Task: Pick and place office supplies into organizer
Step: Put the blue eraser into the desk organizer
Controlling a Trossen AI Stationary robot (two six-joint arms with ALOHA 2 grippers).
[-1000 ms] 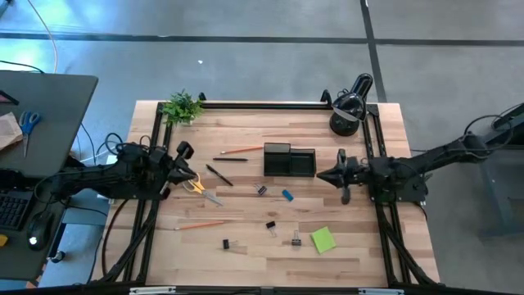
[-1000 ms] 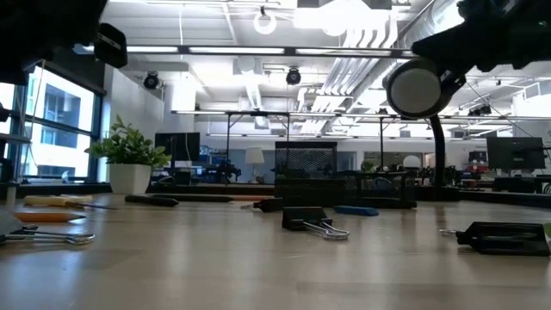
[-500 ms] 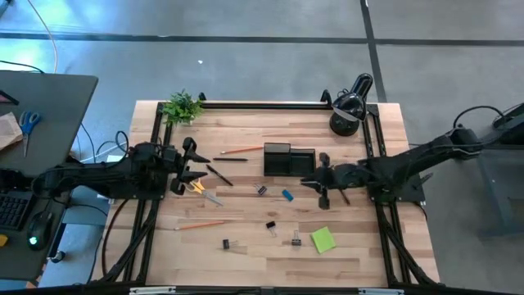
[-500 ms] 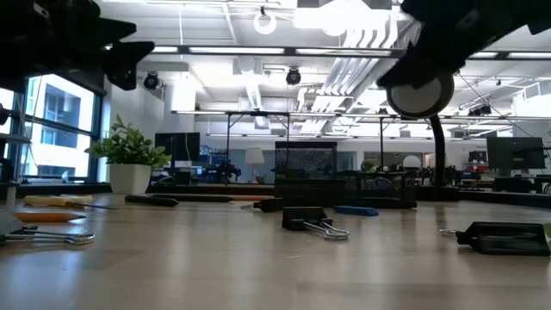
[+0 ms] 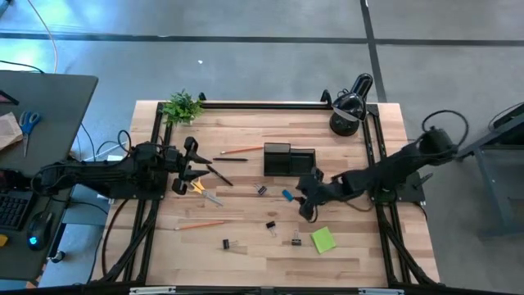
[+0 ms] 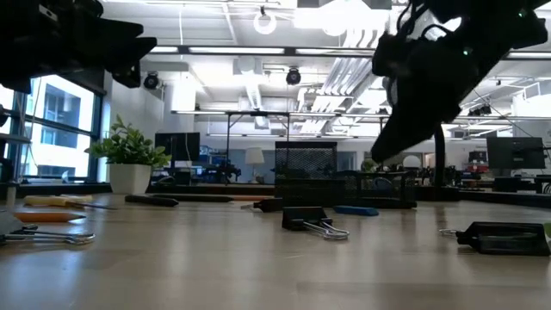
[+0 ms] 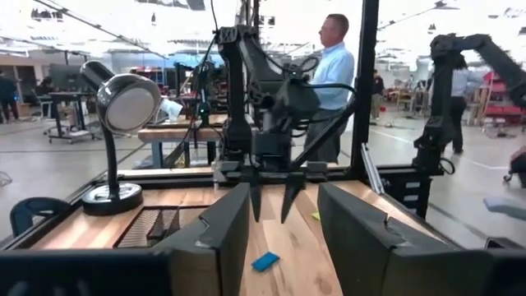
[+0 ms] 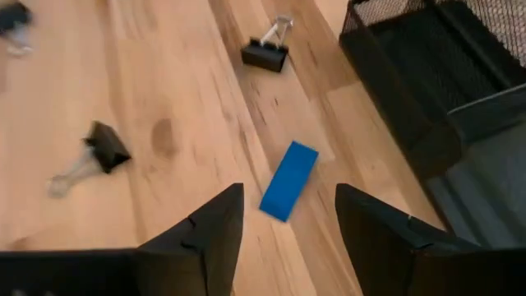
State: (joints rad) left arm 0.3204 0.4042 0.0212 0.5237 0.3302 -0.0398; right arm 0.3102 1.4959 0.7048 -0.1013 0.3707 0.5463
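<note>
Items on the desk (image 5: 352, 147): one organizer (image 5: 289, 161) near centre, one blue block (image 5: 287, 195) at its 6 o'clock, four binder clips, two orange pencils, two black pens (image 5: 219, 174), one yellow-handled scissors (image 5: 195, 186), one green sticky pad (image 5: 322, 240).

Right pincer (image 5: 305, 197): jaws open, empty, hovering just at 3 o'clock of the blue block.

Left pincer (image 5: 190, 162): jaws open, empty, raised beside the scissors and pen.
</note>
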